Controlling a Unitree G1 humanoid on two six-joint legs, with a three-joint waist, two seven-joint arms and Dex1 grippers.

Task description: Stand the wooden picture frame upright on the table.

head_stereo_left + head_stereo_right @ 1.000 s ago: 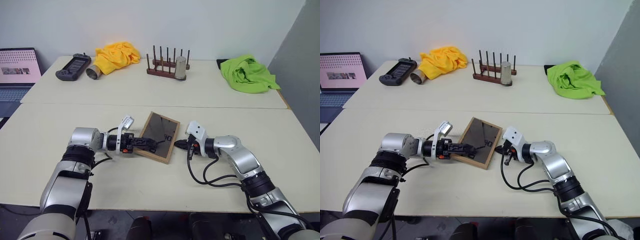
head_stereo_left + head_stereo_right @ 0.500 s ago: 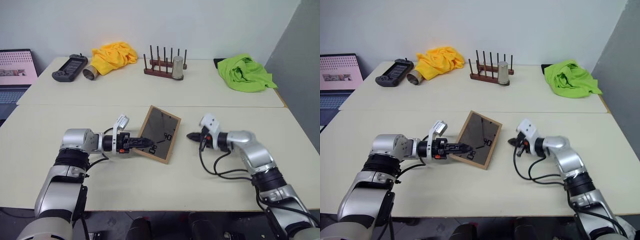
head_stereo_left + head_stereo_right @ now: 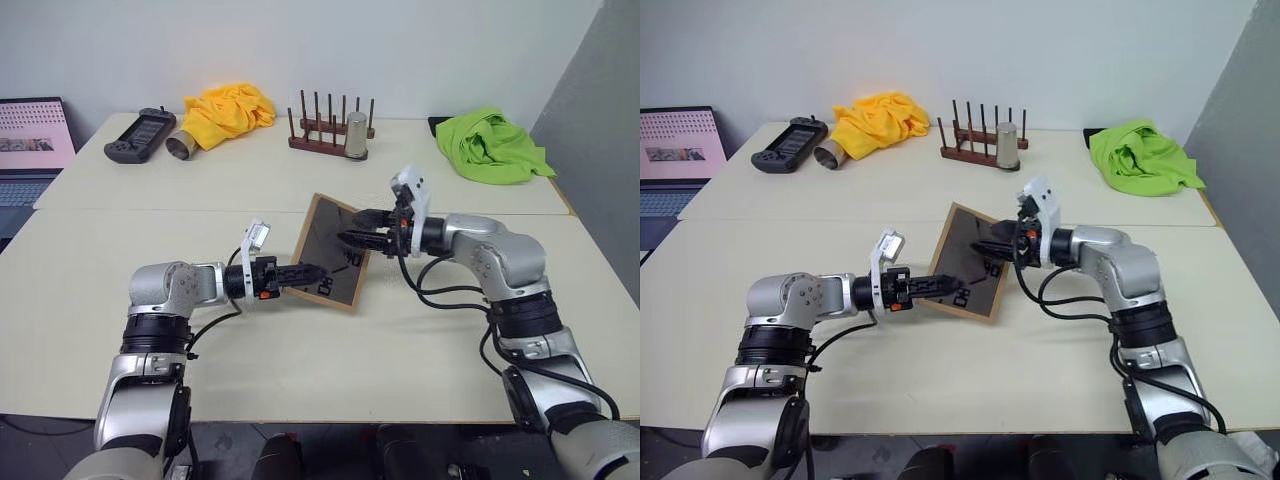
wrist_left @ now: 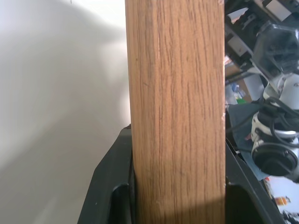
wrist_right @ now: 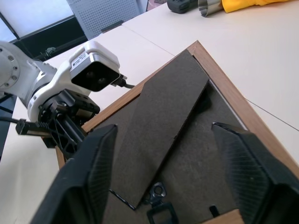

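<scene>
The wooden picture frame (image 3: 323, 236) is tilted up off the table (image 3: 450, 340), dark back panel facing me and its lower edge close to the tabletop. My left gripper (image 3: 310, 272) is shut on its lower left wooden edge; in the left wrist view that edge (image 4: 175, 93) sits clamped between the black fingers (image 4: 114, 186). From the right, my right gripper (image 3: 350, 227) reaches in and stands open over the frame's back. In the right wrist view its fingers (image 5: 93, 163) are spread wide above the back panel and its stand flap (image 5: 163, 112).
At the far side stand a dark peg rack (image 3: 325, 130) with a metal cup (image 3: 357, 137), a yellow cloth (image 3: 228, 108), a second metal cup on its side (image 3: 182, 147) and a game controller (image 3: 140, 137). A green cloth (image 3: 490, 145) lies far right, a laptop (image 3: 30, 140) far left.
My left gripper closed on the frame's edge and raised it steeper. My right gripper rose from the table beside the frame, opened, and moved over the frame's back.
</scene>
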